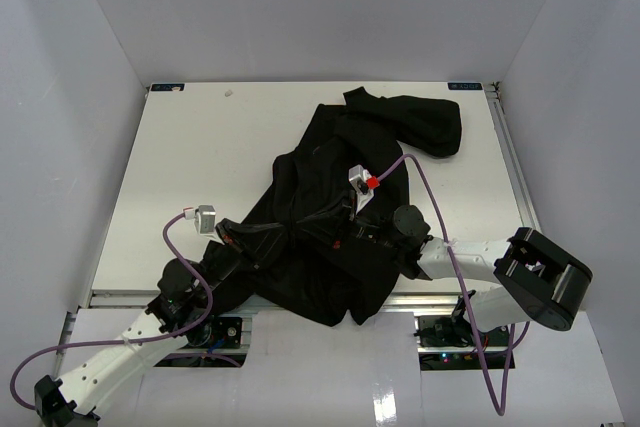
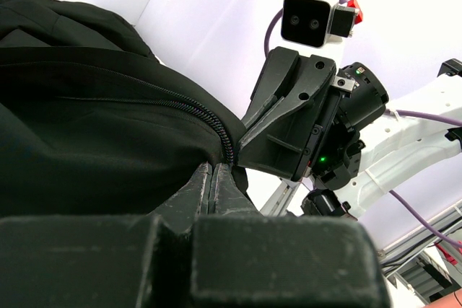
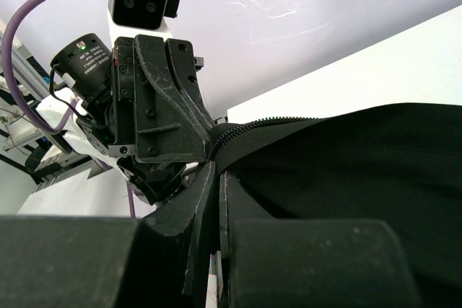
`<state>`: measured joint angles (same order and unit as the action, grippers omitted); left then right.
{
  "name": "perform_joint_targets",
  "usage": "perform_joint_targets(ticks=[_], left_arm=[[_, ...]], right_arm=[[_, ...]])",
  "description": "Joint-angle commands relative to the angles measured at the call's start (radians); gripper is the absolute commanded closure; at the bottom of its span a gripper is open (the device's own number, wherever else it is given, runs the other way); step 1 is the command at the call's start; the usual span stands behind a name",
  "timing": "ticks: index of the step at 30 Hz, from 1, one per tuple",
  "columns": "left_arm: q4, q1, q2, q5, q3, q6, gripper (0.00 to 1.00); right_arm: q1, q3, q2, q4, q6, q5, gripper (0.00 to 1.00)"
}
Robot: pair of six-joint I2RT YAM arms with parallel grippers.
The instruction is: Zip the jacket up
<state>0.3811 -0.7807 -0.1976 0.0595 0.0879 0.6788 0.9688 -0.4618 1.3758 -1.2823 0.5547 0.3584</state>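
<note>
I am pinching the jacket [image 2: 86, 128] tight with my left gripper [image 2: 216, 172] and my right gripper [image 3: 216, 171], both shut right by its zipper [image 2: 195, 111]. The rest is lying under them.

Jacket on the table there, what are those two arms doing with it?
Two robot arms are handling a crumpled black jacket lying on a white table. The left gripper and the right gripper are both pinched shut on the fabric at the zipper teeth, facing each other closely. How far it is zipped can't be seen.
</note>
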Motion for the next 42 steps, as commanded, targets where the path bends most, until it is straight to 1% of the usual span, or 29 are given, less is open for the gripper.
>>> perform_joint_targets(ticks=[1, 34, 42], left_arm=[[0.012, 0.0, -0.002, 0.002, 0.009, 0.002, 1.0], [0.023, 0.0, -0.004, 0.009, 0.004, -0.008, 1.0], [0.027, 0.0, -0.014, 0.004, 0.009, -0.013, 1.0]], right_arm=[[0.001, -0.031, -0.014, -0.425, 0.007, 0.007, 0.92], [0.001, -0.036, -0.04, -0.405, 0.004, -0.016, 0.92], [0.005, -0.049, -0.006, -0.418, 0.029, 0.005, 0.92]])
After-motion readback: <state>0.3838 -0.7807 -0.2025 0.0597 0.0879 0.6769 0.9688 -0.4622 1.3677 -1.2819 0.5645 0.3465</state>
